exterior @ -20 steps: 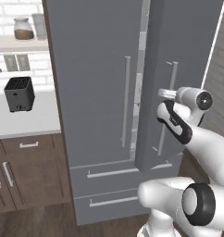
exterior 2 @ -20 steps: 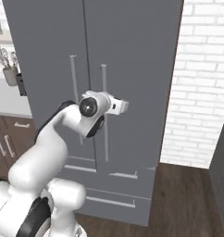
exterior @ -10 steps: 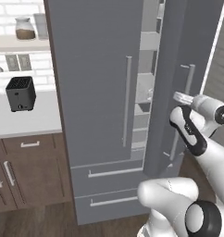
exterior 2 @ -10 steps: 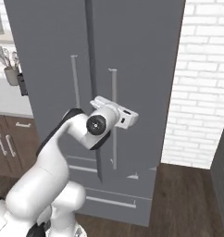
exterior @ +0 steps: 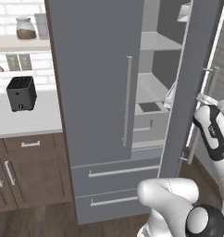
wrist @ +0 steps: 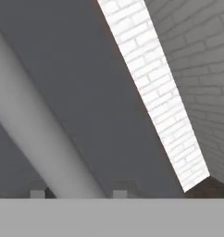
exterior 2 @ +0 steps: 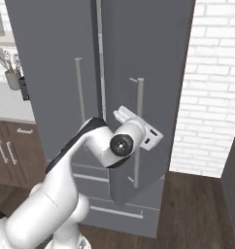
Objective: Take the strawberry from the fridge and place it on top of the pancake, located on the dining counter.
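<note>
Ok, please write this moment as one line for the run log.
stage: opening fridge | right door: swung partly open, shelves visible | tool: fingers on either side of the right door handle | strawberry: not yet picked

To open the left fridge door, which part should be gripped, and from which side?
Grip the left door's handle, probably near mid-height, coming straight from the front. It is a long upright bar standing off the flat closed door, so fingers can close around it from both sides.

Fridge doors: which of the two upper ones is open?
The right door, the one the gripper pulls by its bar handle, stands swung out, baring shelves; the left door is shut flat.
</note>
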Robot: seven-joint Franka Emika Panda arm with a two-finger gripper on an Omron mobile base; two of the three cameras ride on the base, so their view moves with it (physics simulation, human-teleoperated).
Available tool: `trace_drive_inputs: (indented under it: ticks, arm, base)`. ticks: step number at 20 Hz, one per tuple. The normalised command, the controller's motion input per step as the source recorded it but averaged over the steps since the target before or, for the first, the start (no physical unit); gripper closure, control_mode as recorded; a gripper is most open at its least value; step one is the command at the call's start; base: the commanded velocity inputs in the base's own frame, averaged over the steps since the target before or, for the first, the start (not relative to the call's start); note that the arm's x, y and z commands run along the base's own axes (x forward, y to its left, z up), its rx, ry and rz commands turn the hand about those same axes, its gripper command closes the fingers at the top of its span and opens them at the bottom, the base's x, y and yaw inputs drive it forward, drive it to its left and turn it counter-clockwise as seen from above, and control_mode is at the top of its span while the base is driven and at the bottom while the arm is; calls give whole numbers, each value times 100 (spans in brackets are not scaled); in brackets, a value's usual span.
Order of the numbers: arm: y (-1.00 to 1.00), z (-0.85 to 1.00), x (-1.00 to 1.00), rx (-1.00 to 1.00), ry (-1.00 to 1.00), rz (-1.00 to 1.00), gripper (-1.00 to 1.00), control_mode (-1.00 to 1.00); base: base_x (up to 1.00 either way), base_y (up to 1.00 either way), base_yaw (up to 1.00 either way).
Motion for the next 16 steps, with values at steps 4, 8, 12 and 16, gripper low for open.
trace_drive_inputs:
  ticks: [4,8,12,16]
  arm:
    - [-100,0,-40,22,-9,0,100,-100]
    - [-100,0,-11,19,-13,-4,100,-100]
    - [-100,-5,0,18,-10,-4,100,-100]
    - [-100,-17,14,15,-7,-6,100,-100]
  base:
    - [0,0,0]
    - [0,0,0]
    - [0,0,0]
    - [0,0,0]
